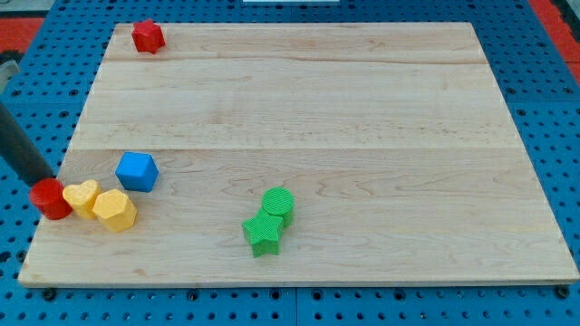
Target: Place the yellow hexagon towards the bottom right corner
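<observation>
The yellow hexagon (114,210) lies near the board's left edge, low in the view. A yellow heart (82,196) touches its left side, and a red cylinder (50,199) touches the heart's left side at the board's edge. My dark rod comes in from the view's left, and my tip (43,179) sits just above and behind the red cylinder, left of the heart and the hexagon. A blue block (137,171) stands just above and right of the hexagon.
A green cylinder (277,203) and a green star (264,233) touch each other at the bottom centre. A red block (147,36) sits at the top left corner. The wooden board (362,109) rests on a blue pegboard.
</observation>
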Available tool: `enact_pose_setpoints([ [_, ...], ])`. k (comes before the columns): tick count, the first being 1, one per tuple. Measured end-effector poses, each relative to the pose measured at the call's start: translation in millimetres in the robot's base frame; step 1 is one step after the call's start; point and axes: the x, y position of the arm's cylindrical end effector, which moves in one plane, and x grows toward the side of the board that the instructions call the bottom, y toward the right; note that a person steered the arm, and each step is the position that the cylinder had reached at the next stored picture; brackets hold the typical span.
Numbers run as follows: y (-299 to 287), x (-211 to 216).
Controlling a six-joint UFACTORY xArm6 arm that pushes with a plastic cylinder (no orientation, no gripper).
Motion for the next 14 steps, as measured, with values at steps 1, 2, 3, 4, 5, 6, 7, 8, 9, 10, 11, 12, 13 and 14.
enact_pose_setpoints([
  [1, 0, 9],
  [2, 6, 83],
  [3, 11, 123],
  [4, 33, 97],
  [5, 6, 47],
  [6, 59, 44],
  [7, 101, 34],
  [8, 72, 63],
  [9, 127, 71],
  [10, 192, 17],
  [11, 216, -30],
  [12, 188, -67],
  [13, 260, -77],
  [14, 343, -69],
])
